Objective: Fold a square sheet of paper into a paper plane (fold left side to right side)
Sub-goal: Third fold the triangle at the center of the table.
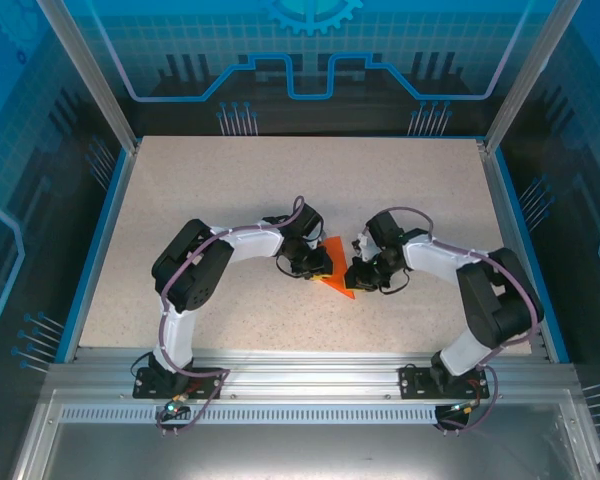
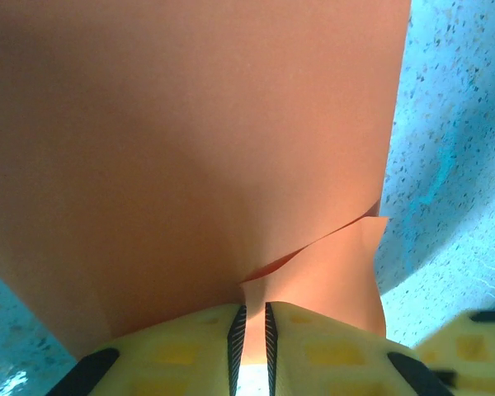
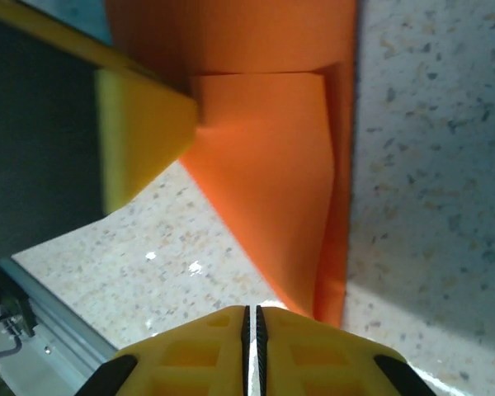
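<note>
Yellow left fingers (image 2: 233, 330) sit at the bottom of the left wrist view, nearly closed, with a thin slot between them. They stand slightly apart at an edge of the orange paper (image 2: 190, 148), and the orange runs right down into the slot. Paper fans up and away from them, one layer edge lifting off another just above the tips. Speckled table (image 2: 454, 124) shows on the right.

Right fingers (image 3: 239, 326) are nearly closed, a narrow gap between them. The paper's narrow pointed end comes down to their tips. No paper is caught in that gap. Paper here is folded, a flap lying over a lower layer, with a thin strip exposed along its right edge. One yellow finger of the left arm touches the paper's left side in this view.

From above, the paper (image 1: 338, 278) lies as a small pointed shape near the table's (image 1: 230, 190) middle, directly between the two arms, with fingers at it from both sides.
</note>
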Robot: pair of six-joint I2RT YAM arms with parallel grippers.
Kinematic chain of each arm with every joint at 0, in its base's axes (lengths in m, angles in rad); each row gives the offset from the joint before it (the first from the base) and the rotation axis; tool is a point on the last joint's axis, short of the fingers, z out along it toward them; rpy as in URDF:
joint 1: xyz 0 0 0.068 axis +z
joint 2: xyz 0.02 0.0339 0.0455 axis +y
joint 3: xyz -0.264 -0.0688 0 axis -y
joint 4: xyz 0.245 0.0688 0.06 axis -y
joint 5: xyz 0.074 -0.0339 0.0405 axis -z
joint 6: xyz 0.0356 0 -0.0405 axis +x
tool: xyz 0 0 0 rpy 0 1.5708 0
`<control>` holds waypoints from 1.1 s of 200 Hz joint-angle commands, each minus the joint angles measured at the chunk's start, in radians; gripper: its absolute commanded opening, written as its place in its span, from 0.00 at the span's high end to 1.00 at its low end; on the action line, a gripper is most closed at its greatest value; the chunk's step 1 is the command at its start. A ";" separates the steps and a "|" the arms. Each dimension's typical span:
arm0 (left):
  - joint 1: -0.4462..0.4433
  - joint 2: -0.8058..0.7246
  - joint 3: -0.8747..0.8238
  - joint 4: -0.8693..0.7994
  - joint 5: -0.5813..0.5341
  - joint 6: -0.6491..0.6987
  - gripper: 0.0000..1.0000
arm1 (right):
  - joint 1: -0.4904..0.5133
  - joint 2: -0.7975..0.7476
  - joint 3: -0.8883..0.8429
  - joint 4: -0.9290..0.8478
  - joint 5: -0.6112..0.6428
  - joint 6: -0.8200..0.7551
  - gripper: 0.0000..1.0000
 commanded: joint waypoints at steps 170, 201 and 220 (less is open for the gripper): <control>-0.100 -0.102 -0.057 0.013 0.040 -0.028 0.80 | -0.004 0.117 -0.056 -0.043 0.157 0.025 0.96; -0.102 -0.057 -0.044 0.031 0.053 -0.050 0.82 | -0.005 0.115 -0.053 -0.045 0.158 0.022 0.96; -0.101 -0.041 -0.032 0.045 0.061 -0.058 0.83 | -0.005 0.113 -0.056 -0.046 0.160 0.022 0.96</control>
